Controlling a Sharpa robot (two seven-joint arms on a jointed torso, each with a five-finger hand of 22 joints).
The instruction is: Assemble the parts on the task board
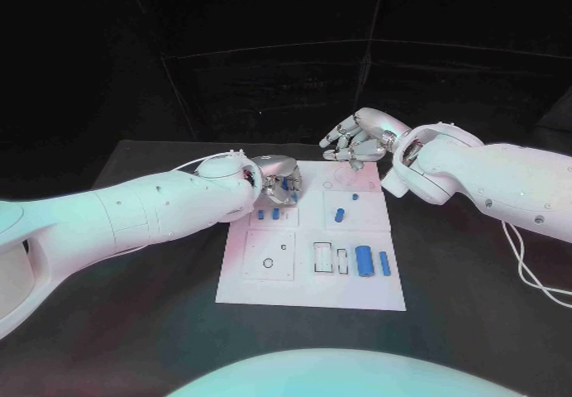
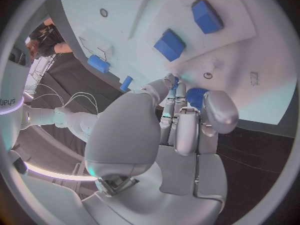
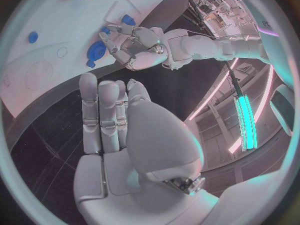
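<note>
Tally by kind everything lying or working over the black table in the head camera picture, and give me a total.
Small blue plastic pieces in plain sight on the board: 6
White flat task board: 1
Silver many-fingered hands, left and right: 2
Total: 9

From the head we look down on the white board at mid-frame, at some distance. From the left wrist we sit close behind the left hand, facing the board in the upper frame. From the right wrist, farther off, we share that board and left hand.
</note>
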